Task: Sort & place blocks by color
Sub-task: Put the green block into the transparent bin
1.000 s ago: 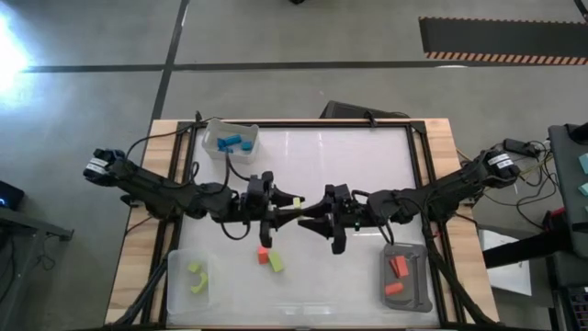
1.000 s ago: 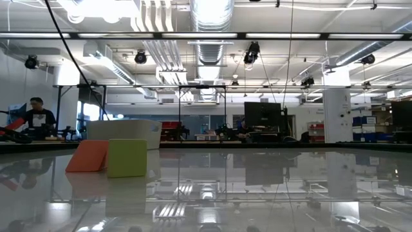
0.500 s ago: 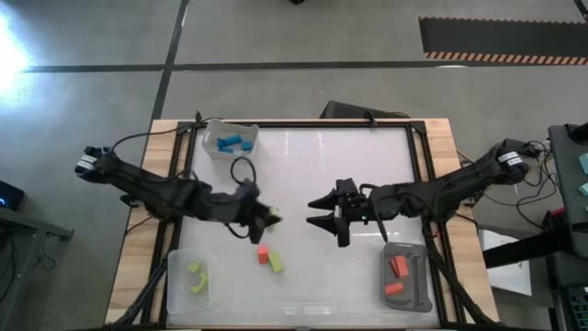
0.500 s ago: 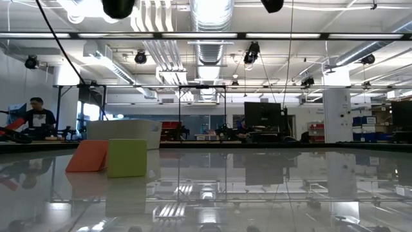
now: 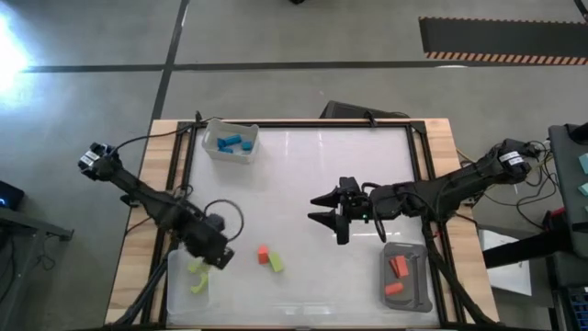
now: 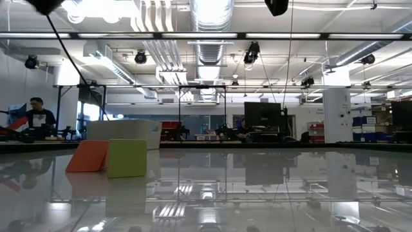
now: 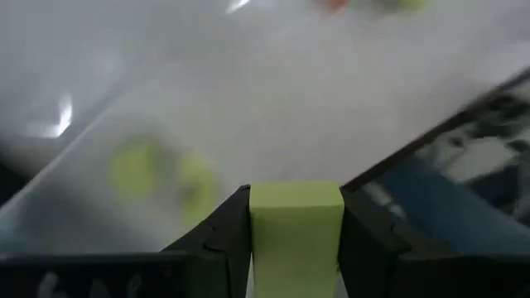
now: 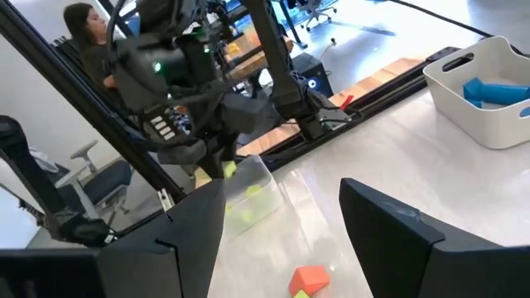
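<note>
Carrying a yellow-green block over the clear tray

Gripping a yellow-green block (image 7: pixel 296 223) between its fingers, the left gripper (image 5: pixel 217 255) hangs above the clear tray (image 5: pixel 175 294). Two more blocks (image 5: pixel 269 257) lie beside it. The right gripper (image 5: pixel 323 208) waits mid-table, jaws wide.

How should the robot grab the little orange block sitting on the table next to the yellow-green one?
Probably from straight above, with the jaws closing on the two sides of the orange block that do not face the yellow-green block. The two sit close together, so a finger has little room between them. The right gripper is open over the table's middle and looks free for it; the left gripper already holds a yellow-green block.
</note>
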{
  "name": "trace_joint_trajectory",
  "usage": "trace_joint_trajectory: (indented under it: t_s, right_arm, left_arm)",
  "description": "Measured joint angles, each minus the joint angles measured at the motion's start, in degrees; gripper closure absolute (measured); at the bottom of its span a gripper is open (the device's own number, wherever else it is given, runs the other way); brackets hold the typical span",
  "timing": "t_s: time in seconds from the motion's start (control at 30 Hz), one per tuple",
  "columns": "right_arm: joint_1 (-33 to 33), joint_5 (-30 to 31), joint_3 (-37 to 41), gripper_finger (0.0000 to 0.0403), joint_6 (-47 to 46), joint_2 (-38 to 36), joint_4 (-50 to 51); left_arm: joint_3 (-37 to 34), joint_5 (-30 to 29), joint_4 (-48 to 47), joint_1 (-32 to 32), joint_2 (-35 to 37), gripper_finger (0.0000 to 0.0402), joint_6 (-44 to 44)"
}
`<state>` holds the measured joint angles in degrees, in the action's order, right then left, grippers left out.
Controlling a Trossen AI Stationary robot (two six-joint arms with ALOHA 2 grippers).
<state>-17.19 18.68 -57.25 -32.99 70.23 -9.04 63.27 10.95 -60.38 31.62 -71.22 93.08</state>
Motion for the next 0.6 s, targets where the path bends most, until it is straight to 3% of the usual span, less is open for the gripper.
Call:
trace_joint_trajectory:
  t_s: [0.2,0.43,0.6]
  right_arm:
    - [0.0,0.0,0.0,0.0177,0.5,0.1,0.3]
    - [0.0,0.9,0.0,0.0177,0.7,0.2,1.7]
    - [0.0,0.9,0.0,0.0177,0.7,0.2,1.7]
  left_arm:
    - [-2.8,4.2,-5.0,8.7,0.0,0.0276,12.9]
    - [-9.3,11.6,-1.1,15.3,-0.2,0.0271,24.7]
    - [-13.5,12.5,2.8,16.6,-0.2,0.0270,28.3]
